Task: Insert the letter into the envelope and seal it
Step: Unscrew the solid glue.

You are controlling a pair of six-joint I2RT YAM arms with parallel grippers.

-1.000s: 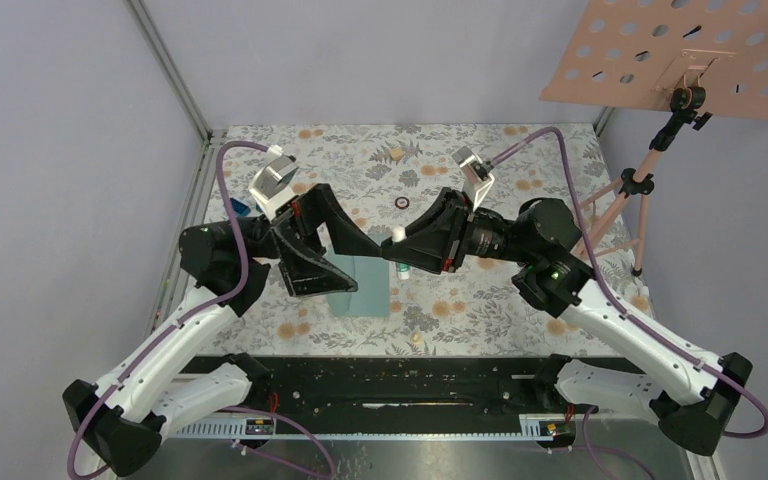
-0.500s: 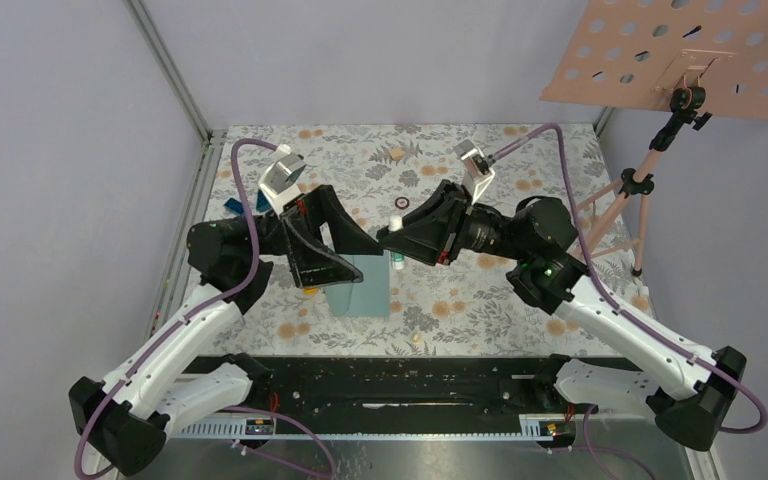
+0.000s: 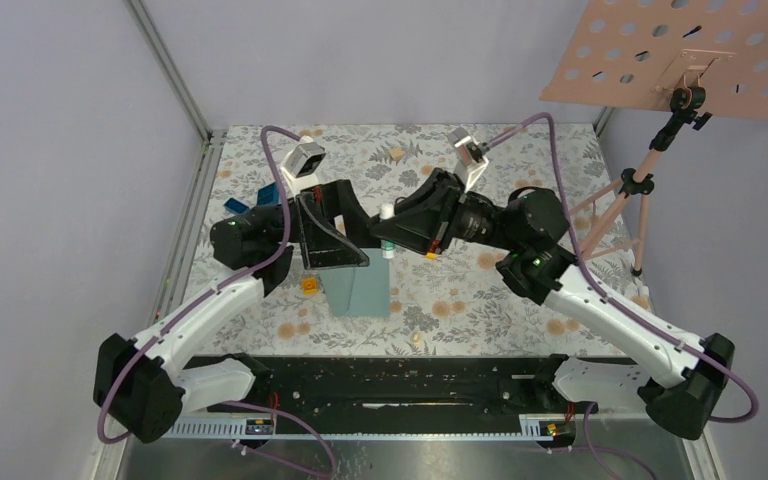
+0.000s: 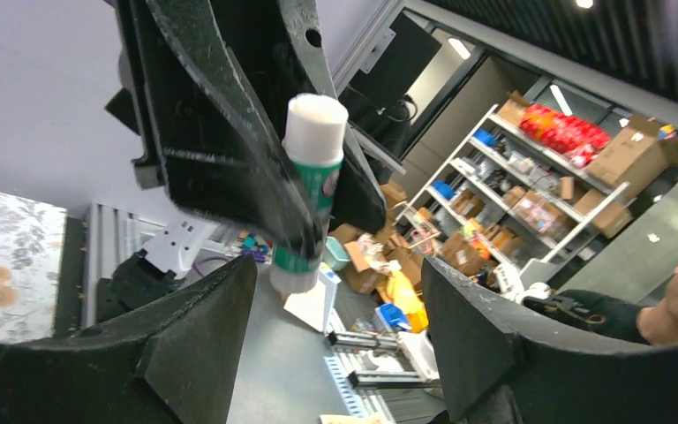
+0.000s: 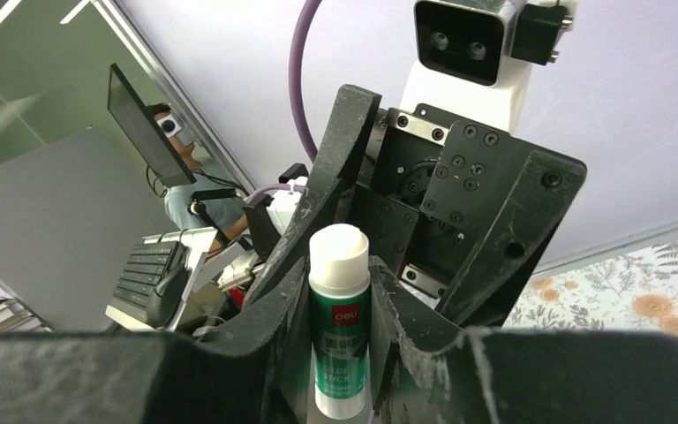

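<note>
The teal envelope lies flat on the flowered table, near the front middle. The letter does not show in any view. My right gripper is shut on a green glue stick with a white top, held upright above the envelope's far edge. My left gripper hangs open just left of the stick, facing it, with nothing between its fingers. In the left wrist view the glue stick stands a little way beyond my open jaws, pinched by the other gripper's black fingers.
A small orange piece lies beside the envelope's left edge. Blue blocks sit at the far left of the table. A pink perforated board on a stand rises at the right. Metal frame posts bound the left side.
The right gripper has risen, and both have shifted toward the far side. The left gripper came down a little, no longer hiding the orange piece from above, and narrowed slightly. The right gripper kept its hold on the glue stick.
</note>
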